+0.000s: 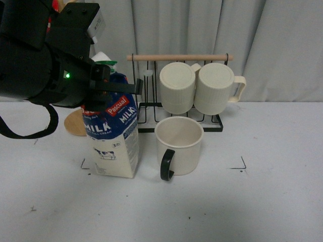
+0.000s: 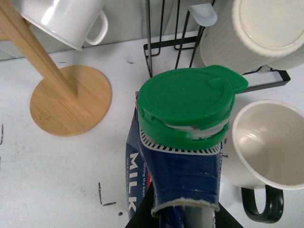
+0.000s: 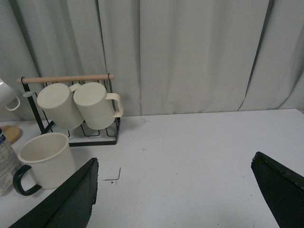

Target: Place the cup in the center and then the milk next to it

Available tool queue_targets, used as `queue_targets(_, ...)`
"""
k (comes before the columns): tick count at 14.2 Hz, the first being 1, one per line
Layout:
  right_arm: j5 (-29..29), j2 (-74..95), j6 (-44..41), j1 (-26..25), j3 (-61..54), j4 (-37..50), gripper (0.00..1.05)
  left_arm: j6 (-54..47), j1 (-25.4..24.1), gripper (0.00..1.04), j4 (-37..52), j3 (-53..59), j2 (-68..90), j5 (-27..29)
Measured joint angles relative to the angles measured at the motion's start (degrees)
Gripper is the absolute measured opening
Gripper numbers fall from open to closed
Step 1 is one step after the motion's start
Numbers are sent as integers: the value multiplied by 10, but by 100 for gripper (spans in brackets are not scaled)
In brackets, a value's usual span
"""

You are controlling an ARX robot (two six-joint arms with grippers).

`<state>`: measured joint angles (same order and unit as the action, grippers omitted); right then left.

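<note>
Milk held beside the empty cup

In the lower middle of the front view the cup (image 1: 179,146) is sitting empty inside the center (image 1: 217,166). The capped milk (image 1: 111,141) is standing just left of it, with the left gripper (image 1: 113,86) pinching its top. The right gripper (image 3: 174,159) is hanging wide-spread, and two mugs (image 1: 176,86) are resting on the rack (image 1: 181,126) behind.

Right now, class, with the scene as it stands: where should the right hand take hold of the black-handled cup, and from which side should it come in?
Probably the rim on the side away from the milk carton, coming from above with one finger inside. The cup stands upright and open, its handle points toward the robot, and the carton stands close on its left.
</note>
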<state>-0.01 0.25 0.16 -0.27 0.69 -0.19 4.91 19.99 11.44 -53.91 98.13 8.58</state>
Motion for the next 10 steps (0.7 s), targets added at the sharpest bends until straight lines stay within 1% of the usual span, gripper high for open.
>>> queue_targets(3,0,0,0,0,0,0,98,14,21,4,8,0,11,8)
queue_targets(5,0,0,0,0,0,0,98,13,25,4,27,0,18,15)
queue_targets(6,0,0,0,0,0,0,98,12,24,12,30,0,18,21)
queue_targets(8,0,0,0,0,0,0,98,11,21,32,48,-9,16,25)
queue_targets(10,0,0,0,0,0,0,98,17,19,64,35,-10,9,14)
